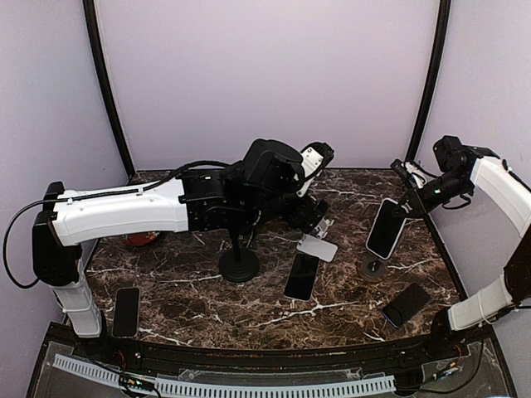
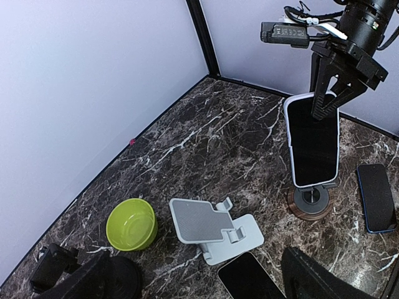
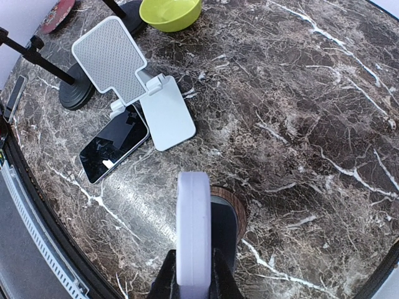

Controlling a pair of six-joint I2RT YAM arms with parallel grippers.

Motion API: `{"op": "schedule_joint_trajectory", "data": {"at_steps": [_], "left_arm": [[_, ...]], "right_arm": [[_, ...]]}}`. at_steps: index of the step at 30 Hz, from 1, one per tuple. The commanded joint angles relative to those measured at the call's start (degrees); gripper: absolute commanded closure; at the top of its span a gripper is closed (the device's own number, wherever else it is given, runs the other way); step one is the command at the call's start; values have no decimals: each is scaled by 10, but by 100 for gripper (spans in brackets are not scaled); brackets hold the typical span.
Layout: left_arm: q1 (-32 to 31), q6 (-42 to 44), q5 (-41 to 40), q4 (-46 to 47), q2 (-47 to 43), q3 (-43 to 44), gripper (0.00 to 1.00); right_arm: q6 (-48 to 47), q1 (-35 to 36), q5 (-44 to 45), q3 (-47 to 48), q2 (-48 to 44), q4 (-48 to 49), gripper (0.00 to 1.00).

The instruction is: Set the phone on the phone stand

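My right gripper (image 1: 405,207) is shut on the top end of a phone in a pale lavender case (image 1: 386,228) and holds it upright. In the left wrist view the phone (image 2: 312,140) has its lower end at the grey cradle of a round wooden phone stand (image 2: 310,204). In the right wrist view I see the phone's edge (image 3: 193,224) between my fingers (image 3: 163,280), with the wooden base (image 3: 235,205) behind it. My left gripper (image 2: 199,283) is open and empty, hovering over a grey folding stand (image 2: 209,225), which also shows in the top view (image 1: 318,246).
A black phone (image 1: 303,276) lies next to the grey stand. A blue-cased phone (image 1: 405,304) lies front right and another phone (image 1: 126,312) front left. A black pole stand (image 1: 239,265) is near the middle. A green bowl (image 2: 131,223) sits under the left arm.
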Motion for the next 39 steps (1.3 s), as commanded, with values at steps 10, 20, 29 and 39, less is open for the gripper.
{"op": "schedule_joint_trajectory", "data": {"at_steps": [10,20,29,39], "left_arm": [[-3,2,1,15,2,-5,5],[-3,2,5,18,9,-6,5],[-3,3,4,15,12,-6,5],[-3,-48,47,-56,35,-3,5]], "right_arm": [[-2,-3,28,-5,-1,5,100],[-8,-4,40,-23,7,-17,91],[-10,-4,45,-17,-4,-10,47],[22,-4,91,41,-19,23,7]]}}
